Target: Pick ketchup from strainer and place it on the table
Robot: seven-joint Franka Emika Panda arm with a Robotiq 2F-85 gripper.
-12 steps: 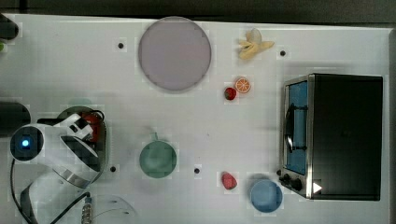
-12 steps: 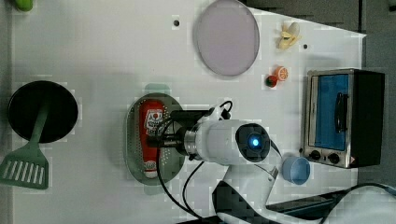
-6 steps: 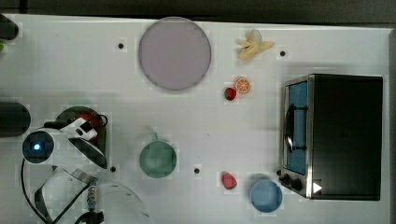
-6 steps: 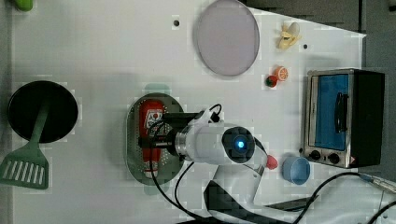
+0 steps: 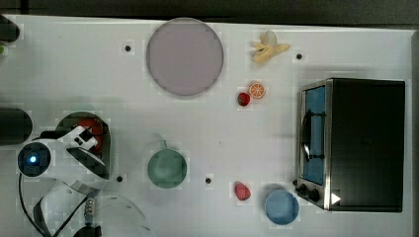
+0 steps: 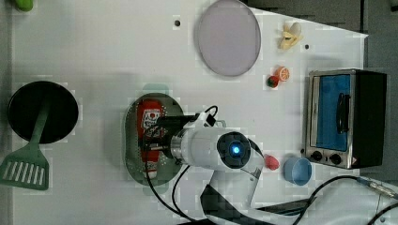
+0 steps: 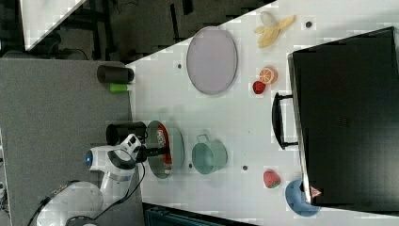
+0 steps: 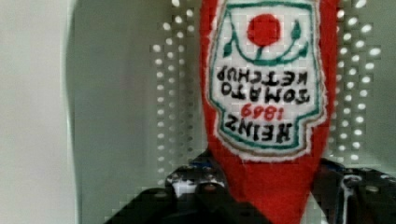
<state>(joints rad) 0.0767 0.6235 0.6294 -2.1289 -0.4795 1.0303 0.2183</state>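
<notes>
Hand (image 8: 268,186) gripped the ketchup (image 8: 266,93) low in the strainer (image 6: 133,154); a straight, level lift looked wisest before crossing to the bare desk (image 6: 94,47).

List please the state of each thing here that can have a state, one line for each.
ketchup: lying flat in the strainer, label up.
strainer: holds the ketchup.
gripper: one finger each side of the ketchup's lower body.
toaster oven: door closed.
green mug: upright.
round plate: bare.

Red squeeze ketchup bottle (image 8: 268,116), white-and-red label, flanked by gripper (image 8: 266,186) fingers; laid in pale green perforated plastic strainer (image 8: 126,93).
</notes>
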